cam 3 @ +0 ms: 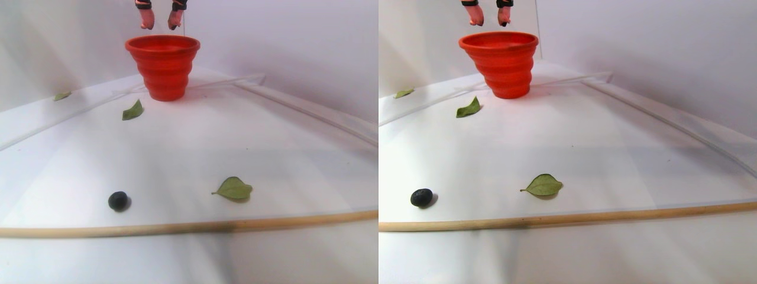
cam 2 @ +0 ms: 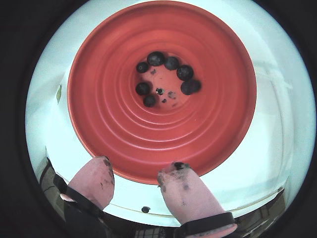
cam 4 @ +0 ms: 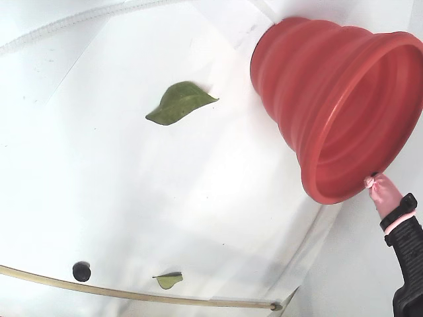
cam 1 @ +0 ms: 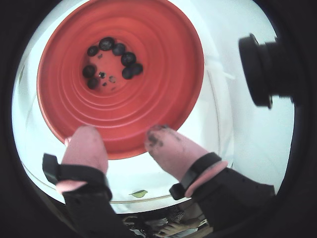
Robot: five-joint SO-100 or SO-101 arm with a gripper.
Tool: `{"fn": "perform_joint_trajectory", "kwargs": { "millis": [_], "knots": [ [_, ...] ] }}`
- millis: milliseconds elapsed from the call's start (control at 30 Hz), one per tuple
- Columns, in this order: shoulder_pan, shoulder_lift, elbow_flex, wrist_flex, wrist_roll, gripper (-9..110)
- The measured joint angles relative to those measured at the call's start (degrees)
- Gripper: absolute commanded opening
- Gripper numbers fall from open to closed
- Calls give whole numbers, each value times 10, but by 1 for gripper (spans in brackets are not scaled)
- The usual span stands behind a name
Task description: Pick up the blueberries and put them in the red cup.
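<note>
- now the gripper [cam 2: 134, 179] hangs above the red cup [cam 2: 109, 124], its two pink-capped fingers [cam 2: 94, 181] spread apart with nothing between them; in both wrist views they enter from the bottom of the frame, tips over the cup's near rim.
- in the stereo pair view the gripper [cam 3: 159, 22] sits at the top of the frame, just above the cup's rim and clear of it.
- seven or so blueberries [cam 2: 156, 58] lie in a loose ring on the cup's floor, centre of the wrist frame, with a few dark specks among them.
- one more blueberry [cam 3: 117, 200] rests on the white bench [cam 3: 236, 142], lower left of the left half of the stereo pair, well apart from the cup at upper left and near the pale wooden strip [cam 3: 236, 225] along the front edge.
- so, as i judge it, the next reach runs away from the cup toward that front edge; being round, the berry sets no grasp axis.
- green leaves [cam 3: 234, 188] lie scattered on the bench, none close to the loose berry.
</note>
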Motion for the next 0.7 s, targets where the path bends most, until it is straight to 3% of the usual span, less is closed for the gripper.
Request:
{"fn": "perform_joint_trajectory", "kwargs": {
  "millis": [700],
  "knots": [
    [-42,70,-3,181,47,16]
  ]
}}
